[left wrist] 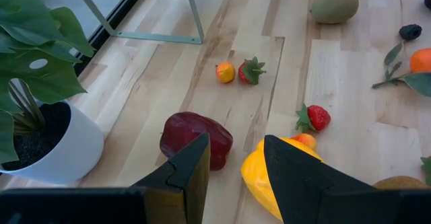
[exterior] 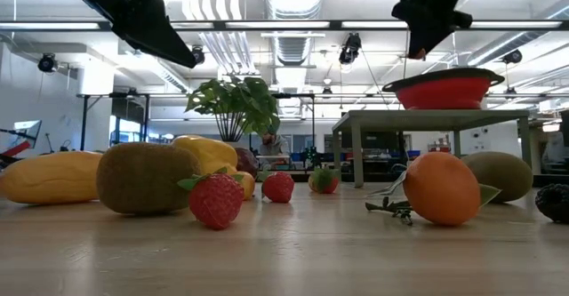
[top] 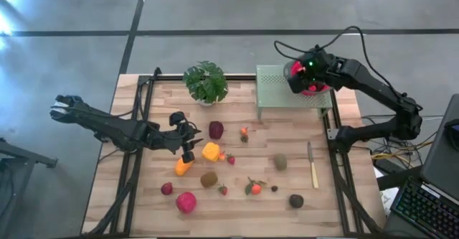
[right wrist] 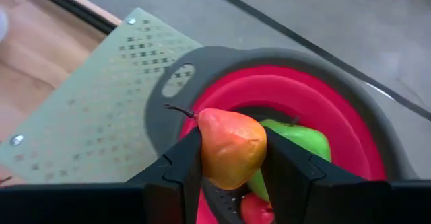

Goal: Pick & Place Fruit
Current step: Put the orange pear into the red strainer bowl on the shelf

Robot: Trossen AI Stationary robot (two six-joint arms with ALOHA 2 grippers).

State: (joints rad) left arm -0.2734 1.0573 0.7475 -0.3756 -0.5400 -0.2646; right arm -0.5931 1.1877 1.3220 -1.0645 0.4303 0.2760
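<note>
From above, my right pincer [top: 307, 72] hangs over the red bowl [top: 316, 90] on the green perforated stand [top: 276, 85] at the bench's [top: 143, 210] far right corner. My left pincer [top: 188, 140] is raised near the maroon fruit [top: 216, 130] and the yellow fruit [top: 211, 151]. About a dozen fruits lie scattered on the wood, so I judge most of the job is left.

At bench level, the bowl [exterior: 443, 90] sits raised on the stand [exterior: 418, 118], with a strawberry [exterior: 216, 199] and an orange [exterior: 442, 188] up close.

Through my left wrist, the fingers [left wrist: 195, 170] are spread and empty, the maroon fruit [left wrist: 195, 140] and yellow fruit [left wrist: 269, 180] just ahead, the plant pot [left wrist: 47, 150] close beside — tight on that side, open wood elsewhere.

Through my right wrist, I'm pinching a pear [right wrist: 230, 146] above the bowl [right wrist: 316, 99], a green fruit [right wrist: 296, 140] already inside. The rim is wide, plenty of room to drop.
</note>
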